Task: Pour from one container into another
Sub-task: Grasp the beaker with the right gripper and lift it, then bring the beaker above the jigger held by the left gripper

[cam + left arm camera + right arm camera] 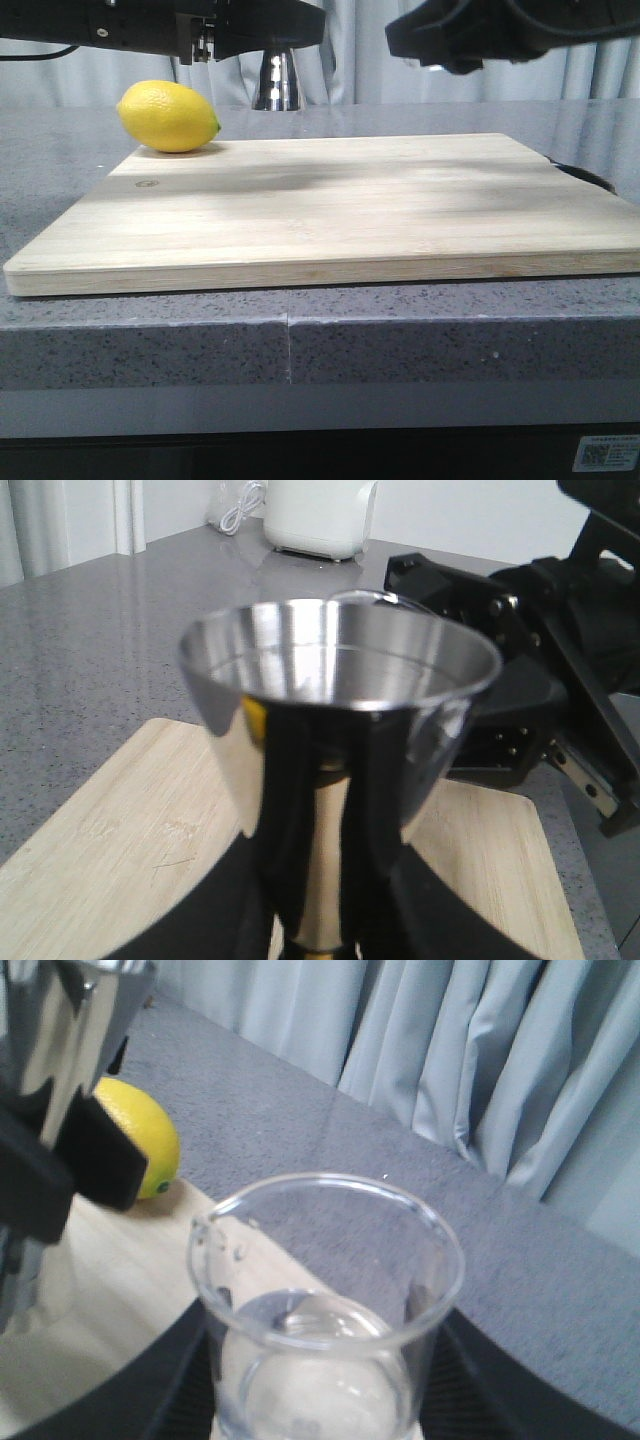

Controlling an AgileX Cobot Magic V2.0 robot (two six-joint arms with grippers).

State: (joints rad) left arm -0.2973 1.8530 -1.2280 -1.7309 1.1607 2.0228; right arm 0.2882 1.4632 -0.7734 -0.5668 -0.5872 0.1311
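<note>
The glass beaker (325, 1305) sits right in front of the right wrist camera, held up off the board in the right tool (320, 1400), whose dark jaws close in on its lower wall from both sides; it looks thin-walled, smooth and rigid, so I judge it light, slippery and easy to crack under too hard a squeeze. A hold low on the straight wall, as here, leaves the rim and its small pour lip free. A little clear liquid seems to lie at its bottom, though the glare makes the level hard to read. The steel jigger (335, 750) fills the left wrist view, its upper cone open upward and mirror-bright, narrowing to a slim waist where the left tool (320, 935) appears clamped on it; the contact itself is near the frame's middle and plainly seen. Polished metal like this should be stiff and sturdier than the glass but slick, and the waist gives the natural seat for a grip. In the front view only its lower part shows, hanging above the far edge of the board under the left arm. The beaker's rim shows just behind the jigger's mouth, so the two are close. Below lies a pale wooden cutting board (330, 210), flat with fine grain, on a speckled grey stone table (150, 345). A waxy yellow lemon (168, 116) rests at the board's far left corner, and grey curtains (520, 1070) hang behind.
</note>
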